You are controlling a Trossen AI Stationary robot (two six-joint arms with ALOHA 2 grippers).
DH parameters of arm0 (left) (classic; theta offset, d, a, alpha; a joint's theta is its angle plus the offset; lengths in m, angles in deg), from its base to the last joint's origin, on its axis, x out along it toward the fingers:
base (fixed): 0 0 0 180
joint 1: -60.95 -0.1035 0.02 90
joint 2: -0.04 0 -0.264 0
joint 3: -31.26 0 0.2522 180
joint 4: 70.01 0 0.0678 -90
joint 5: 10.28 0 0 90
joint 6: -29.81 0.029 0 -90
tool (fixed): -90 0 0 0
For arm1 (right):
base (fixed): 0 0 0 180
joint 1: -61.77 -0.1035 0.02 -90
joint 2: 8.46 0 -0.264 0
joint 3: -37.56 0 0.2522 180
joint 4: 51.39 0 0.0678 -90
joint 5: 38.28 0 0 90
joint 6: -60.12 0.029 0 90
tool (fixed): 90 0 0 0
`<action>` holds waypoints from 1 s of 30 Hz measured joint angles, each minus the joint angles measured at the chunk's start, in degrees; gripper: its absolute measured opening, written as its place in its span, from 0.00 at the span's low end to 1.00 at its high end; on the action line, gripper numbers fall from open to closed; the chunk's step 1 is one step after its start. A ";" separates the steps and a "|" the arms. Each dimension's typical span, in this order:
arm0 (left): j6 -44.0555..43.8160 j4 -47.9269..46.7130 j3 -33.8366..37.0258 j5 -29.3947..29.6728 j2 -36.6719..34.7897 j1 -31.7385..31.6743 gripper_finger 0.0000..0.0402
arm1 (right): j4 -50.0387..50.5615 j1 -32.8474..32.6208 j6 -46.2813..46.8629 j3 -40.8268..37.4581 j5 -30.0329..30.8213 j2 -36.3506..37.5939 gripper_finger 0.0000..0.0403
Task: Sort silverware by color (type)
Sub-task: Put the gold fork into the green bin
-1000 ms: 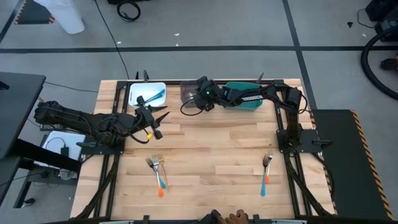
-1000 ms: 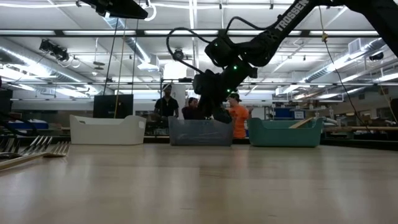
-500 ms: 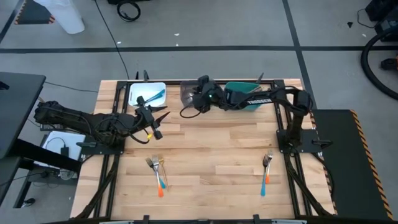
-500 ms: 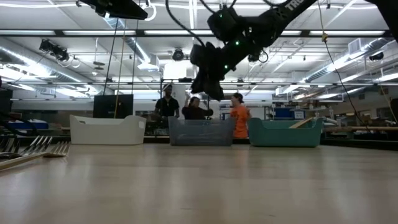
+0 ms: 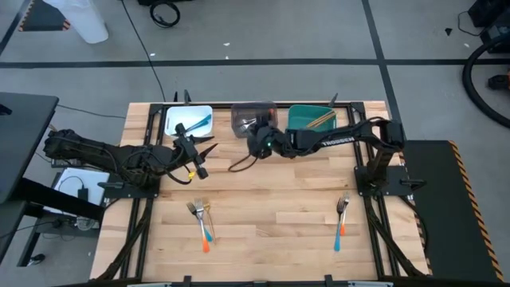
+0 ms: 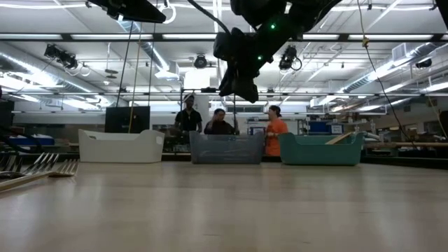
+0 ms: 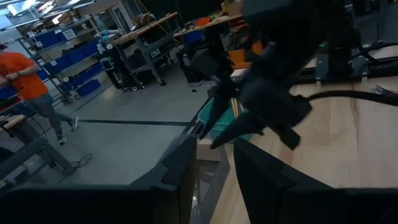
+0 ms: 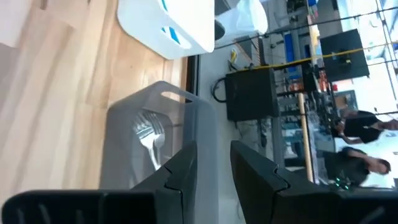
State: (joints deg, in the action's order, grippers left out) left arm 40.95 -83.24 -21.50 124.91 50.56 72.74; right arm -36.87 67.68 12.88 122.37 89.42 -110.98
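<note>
My right gripper (image 5: 255, 134) (image 6: 238, 84) hangs open and empty high above the near side of the grey bin (image 5: 253, 113). In the right wrist view, its fingers (image 8: 214, 168) frame that bin (image 8: 155, 130), where silver fork heads (image 8: 149, 134) lie. Blue-handled pieces (image 5: 195, 124) lie in the white bin (image 5: 177, 113), and gold ones (image 5: 320, 119) lean in the teal bin (image 5: 303, 119). Several forks (image 5: 201, 217) lie flat near the table's left front, and two more (image 5: 341, 215) near its right front. My left gripper (image 5: 204, 158) (image 7: 214, 168) waits open in front of the white bin.
The three bins stand in a row along the table's far edge (image 6: 119, 145) (image 6: 225, 148) (image 6: 320, 148). A cable (image 5: 239, 163) hangs from the right arm over the table's middle. People stand in the room behind the bins (image 6: 269, 129). Bare wood lies between the two fork groups.
My right gripper has risen from just above the grey bin to well above it and drawn back a little toward the near edge. The right arm has swung off the teal bin toward the table's middle. The left arm has kept still.
</note>
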 joint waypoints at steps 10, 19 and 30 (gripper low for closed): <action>-0.74 -4.31 -0.02 -3.00 -0.02 2.21 0.29 | 1.70 -8.55 7.19 0.00 16.30 0.00 0.26; -2.11 -12.55 -0.02 -16.87 -0.02 5.30 0.29 | 7.32 -16.79 14.42 0.00 19.39 0.00 0.25; -21.26 -25.23 -0.04 -26.33 2.12 6.10 0.29 | 7.51 -23.48 31.04 0.00 14.60 0.00 0.25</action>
State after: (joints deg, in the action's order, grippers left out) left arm 19.69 -108.47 -21.55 98.58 52.68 78.84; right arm -29.36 44.20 43.93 122.37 104.03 -110.98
